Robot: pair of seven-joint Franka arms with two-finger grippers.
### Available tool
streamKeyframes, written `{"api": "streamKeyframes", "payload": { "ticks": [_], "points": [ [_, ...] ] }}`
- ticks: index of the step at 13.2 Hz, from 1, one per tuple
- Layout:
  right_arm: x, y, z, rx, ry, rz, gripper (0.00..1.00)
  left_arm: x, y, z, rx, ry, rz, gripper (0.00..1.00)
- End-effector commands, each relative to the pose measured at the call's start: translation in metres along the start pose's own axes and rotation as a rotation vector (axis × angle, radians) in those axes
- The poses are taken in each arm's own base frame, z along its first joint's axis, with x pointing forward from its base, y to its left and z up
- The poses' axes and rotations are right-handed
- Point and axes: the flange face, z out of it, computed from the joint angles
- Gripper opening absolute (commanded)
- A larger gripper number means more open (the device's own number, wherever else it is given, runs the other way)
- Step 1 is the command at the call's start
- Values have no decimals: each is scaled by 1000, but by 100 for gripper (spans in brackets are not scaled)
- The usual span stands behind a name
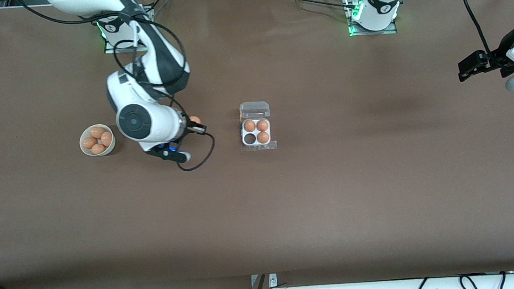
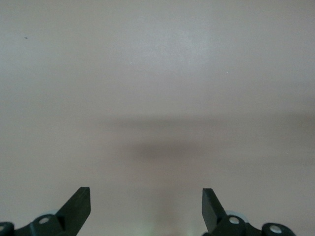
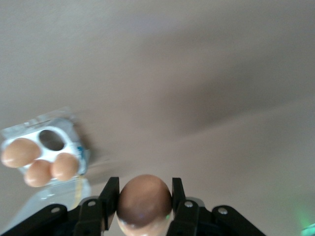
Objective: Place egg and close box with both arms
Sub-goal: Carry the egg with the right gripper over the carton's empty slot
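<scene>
While your brown table point(image 1: 317, 195) carries everything, look first at the two arms. Your right gripper point(image 1: 194, 125) hangs over bare table between the bowl point(image 1: 97, 140) and the box point(image 1: 256, 130), its fingers point(image 3: 109, 196) clamped on an egg point(image 3: 143, 200). Your left gripper point(image 1: 467, 70) waits over the table's left-arm end, fingers point(image 2: 78, 204) spread wide with nothing between them. From the right fingers, the box sits toward the left arm's end, lid open, three eggs in, one cell point(image 1: 250, 138) empty. Four eggs lie in the bowl.
</scene>
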Motion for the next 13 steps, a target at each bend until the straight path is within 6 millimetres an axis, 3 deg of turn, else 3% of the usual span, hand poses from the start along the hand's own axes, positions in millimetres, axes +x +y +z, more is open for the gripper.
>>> {"api": "streamKeyframes", "payload": {
  "ticks": [1, 5, 7, 13],
  "points": [
    [-13, -46, 12, 8, -6, 39, 24, 2, 0, -7, -12, 7, 19, 100],
    [-15, -80, 33, 48, 14, 60, 24, 2, -1, -7, -12, 5, 20, 100],
    [-7, -86, 43, 83, 40, 73, 24, 2, -1, -7, -12, 7, 19, 100],
    [-17, -112, 73, 152, 52, 84, 24, 2, 0, -7, -12, 7, 21, 100]
  ]
}}
